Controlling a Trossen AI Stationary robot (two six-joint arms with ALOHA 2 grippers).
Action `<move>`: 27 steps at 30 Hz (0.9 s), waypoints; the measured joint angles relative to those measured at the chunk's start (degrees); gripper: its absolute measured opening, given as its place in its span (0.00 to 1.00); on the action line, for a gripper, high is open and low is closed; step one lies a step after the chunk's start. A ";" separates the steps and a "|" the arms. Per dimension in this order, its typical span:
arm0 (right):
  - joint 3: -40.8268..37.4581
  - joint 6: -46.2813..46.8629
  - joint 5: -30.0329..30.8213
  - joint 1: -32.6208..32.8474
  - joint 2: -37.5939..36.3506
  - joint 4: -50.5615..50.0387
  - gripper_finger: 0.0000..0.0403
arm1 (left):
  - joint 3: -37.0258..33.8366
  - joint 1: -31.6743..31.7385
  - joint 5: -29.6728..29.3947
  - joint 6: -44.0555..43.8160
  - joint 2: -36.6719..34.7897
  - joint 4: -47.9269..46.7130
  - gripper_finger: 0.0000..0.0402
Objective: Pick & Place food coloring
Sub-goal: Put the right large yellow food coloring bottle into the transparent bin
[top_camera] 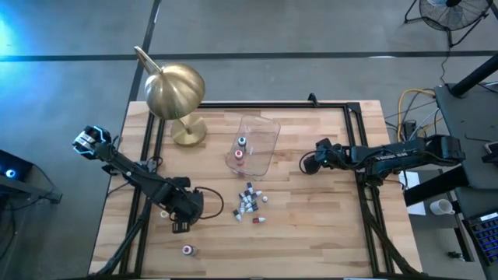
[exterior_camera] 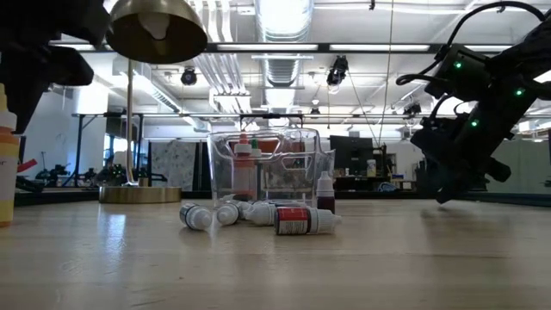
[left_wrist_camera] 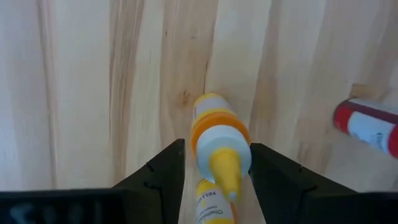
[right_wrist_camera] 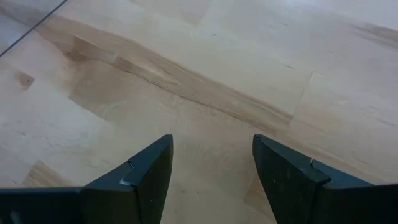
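Reaching for a yellow bottle (left_wrist_camera: 219,140), the left gripper (left_wrist_camera: 216,177) sits a hand's width over the near-left of the table (top_camera: 327,241). Its jaws stand open on either side of the bottle's cap, with the yellow nozzle pointing back toward the wrist camera. That reads as a pick about to be made, for carrying to the clear tub (top_camera: 258,142). A red-capped bottle (left_wrist_camera: 367,126) lies off to one side of the jaws, clear of them.

The right gripper (right_wrist_camera: 211,171) waits near the right edge. Its jaws are spread with only bare wood between them, so it stays out of the left arm's way.

Counts:
- One tub, with two bottles already standing in it (top_camera: 240,148).
- A loose cluster (top_camera: 250,204) in front of the tub, maybe a dozen bottles; they're too small to count surely.
- One stray bottle (top_camera: 187,250) near the front edge.
- One brass lamp (top_camera: 176,92) at the back left.
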 joint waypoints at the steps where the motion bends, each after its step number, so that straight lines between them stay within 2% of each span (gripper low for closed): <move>1: 0.00 0.00 0.00 0.01 0.00 0.00 0.53 | -0.39 0.00 0.04 -0.02 0.00 0.16 0.37; 7: 0.00 0.00 0.00 -0.01 0.00 -0.04 0.53 | -1.52 0.03 0.28 -0.80 0.00 1.48 0.36; 13: 0.02 -0.02 0.00 0.01 0.00 -0.04 0.53 | -1.07 0.12 0.30 -1.79 0.00 1.36 0.23; 17: 0.04 0.00 0.00 0.00 0.00 -0.02 0.53 | -0.24 1.35 0.43 -3.34 0.04 0.24 0.22; 21: 0.04 -0.02 -0.02 -0.01 0.00 0.00 0.53 | 3.93 6.04 -1.88 0.47 0.04 -6.80 0.22; 27: 0.57 -0.02 -0.35 0.01 0.00 -0.11 0.53 | 16.30 18.75 -4.05 12.49 0.27 -11.06 0.22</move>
